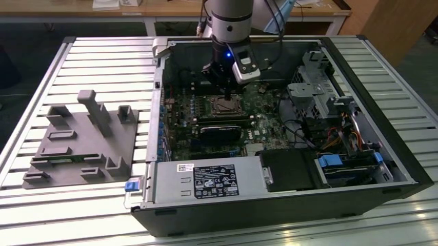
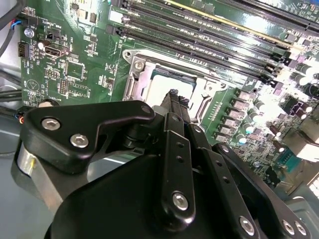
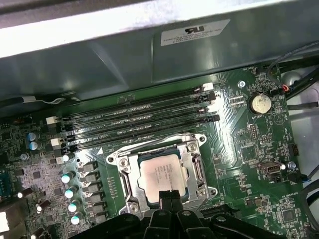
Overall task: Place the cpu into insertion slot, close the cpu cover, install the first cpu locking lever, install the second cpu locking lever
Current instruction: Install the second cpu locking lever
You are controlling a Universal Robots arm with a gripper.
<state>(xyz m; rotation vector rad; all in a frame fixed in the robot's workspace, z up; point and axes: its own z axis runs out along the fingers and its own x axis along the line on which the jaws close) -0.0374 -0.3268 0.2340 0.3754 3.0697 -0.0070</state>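
Note:
The cpu (image 3: 160, 173), a pale silvery square, sits in the insertion slot (image 1: 226, 106) on the green board inside the open computer case. The cpu cover (image 3: 195, 167), a silvery frame, lies flat around it, and the chip shows through its window. My gripper (image 3: 170, 195) is shut with nothing between its fingers. Its black tips hover at the chip's edge. In the second wrist view the gripper (image 2: 176, 96) points down at the cpu (image 2: 162, 85) and hides part of it, with the cpu cover (image 2: 138, 79) beside it. The exterior view shows the gripper (image 1: 226, 96) directly above the slot.
Long black memory slots (image 3: 134, 122) run beside the socket. A black graphics card (image 1: 220, 134) lies near it, with the power supply (image 1: 205, 183) and drive cage (image 1: 311, 95) around the board. A grey fixture (image 1: 82, 141) stands on the slatted table at the exterior view's left.

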